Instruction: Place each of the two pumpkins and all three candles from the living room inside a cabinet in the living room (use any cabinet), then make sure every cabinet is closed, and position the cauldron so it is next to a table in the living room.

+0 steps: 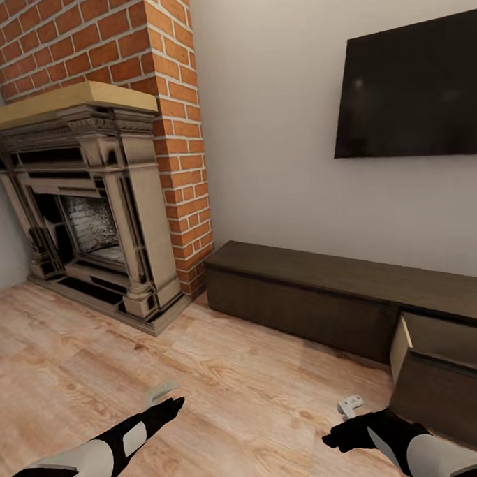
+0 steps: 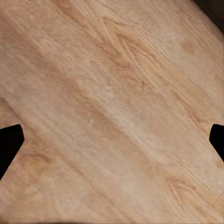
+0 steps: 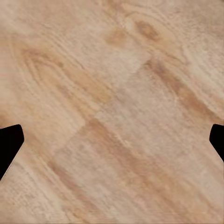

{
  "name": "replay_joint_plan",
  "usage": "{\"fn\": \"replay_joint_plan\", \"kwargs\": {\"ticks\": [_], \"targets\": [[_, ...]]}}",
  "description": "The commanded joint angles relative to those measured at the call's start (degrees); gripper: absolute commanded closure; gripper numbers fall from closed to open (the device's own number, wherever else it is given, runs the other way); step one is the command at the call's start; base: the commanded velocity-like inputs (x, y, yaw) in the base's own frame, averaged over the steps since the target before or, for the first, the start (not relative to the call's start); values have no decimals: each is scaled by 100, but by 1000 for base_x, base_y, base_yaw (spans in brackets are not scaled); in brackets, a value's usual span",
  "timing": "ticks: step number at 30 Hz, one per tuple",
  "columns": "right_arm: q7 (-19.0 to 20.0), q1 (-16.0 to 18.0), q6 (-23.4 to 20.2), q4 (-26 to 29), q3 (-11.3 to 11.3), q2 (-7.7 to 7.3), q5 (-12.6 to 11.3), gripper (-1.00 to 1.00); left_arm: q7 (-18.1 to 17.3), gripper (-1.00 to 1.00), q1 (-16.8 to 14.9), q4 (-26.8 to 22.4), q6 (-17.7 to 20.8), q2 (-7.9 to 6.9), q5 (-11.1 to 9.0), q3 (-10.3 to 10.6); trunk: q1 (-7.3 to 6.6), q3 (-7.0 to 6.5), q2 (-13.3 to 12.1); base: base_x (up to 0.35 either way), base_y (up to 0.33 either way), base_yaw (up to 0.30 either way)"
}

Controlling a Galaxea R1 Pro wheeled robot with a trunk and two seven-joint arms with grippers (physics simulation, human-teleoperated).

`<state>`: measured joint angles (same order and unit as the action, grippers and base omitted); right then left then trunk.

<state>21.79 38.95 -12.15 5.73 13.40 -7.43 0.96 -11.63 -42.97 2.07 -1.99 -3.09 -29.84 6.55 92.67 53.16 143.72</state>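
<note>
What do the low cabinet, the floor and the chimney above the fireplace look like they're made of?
The cabinet looks like dark-brown wood with a matte finish; its open drawer shows a paler inner side. The floor looks like light wood plank, with visible grain and knots. The chimney reads as red brick with pale mortar lines.

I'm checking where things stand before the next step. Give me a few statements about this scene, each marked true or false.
1. One drawer of the cabinet stands pulled open. True: the drawer at its right end is out.
2. The left claw holds a pumpkin. False: its fingers are spread wide over bare floor, with nothing between them.
3. The TV hangs on the wall above the cabinet. True.
4. The fireplace stands to the right of the cabinet. False: it is to the cabinet's left, against the brick chimney.
5. The right claw is open and empty. True.
</note>
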Motion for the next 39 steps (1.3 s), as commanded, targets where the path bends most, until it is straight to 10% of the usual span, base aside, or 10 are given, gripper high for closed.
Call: {"fn": "replay_joint_plan", "kwargs": {"ticks": [1,39], "targets": [[20,-1,-33,16,13,-3,10,-100,-32,-100,-10,22,-21,2,-58,48,-1,6,3,0,0,290],[27,-1,-31,16,18,125,10,-100,-32,-100,-10,23,-30,-4,-58,48,-1,76,3,0,0,289]]}}
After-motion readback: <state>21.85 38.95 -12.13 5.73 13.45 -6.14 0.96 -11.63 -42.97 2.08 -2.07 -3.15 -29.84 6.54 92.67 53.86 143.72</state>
